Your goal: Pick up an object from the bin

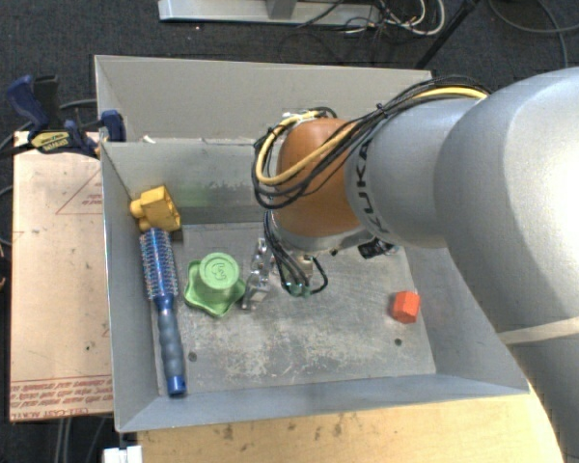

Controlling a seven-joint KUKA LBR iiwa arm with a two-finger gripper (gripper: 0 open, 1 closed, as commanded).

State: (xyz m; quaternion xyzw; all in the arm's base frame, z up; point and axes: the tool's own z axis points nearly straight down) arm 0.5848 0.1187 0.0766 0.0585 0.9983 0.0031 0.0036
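Gripper [258, 283] low in grey metal bin [318, 350], just right of green round plastic cap [213, 284], left of centre, maybe touching. Open or closed: can't tell. Nothing lifted; grasp and lift remain.

You're looking at a scuffed, matt grey metal bin [309, 350], a smooth green plastic cap [215, 283], a blue plastic brush [162, 292], and the arm's smooth grey shell [463, 162].
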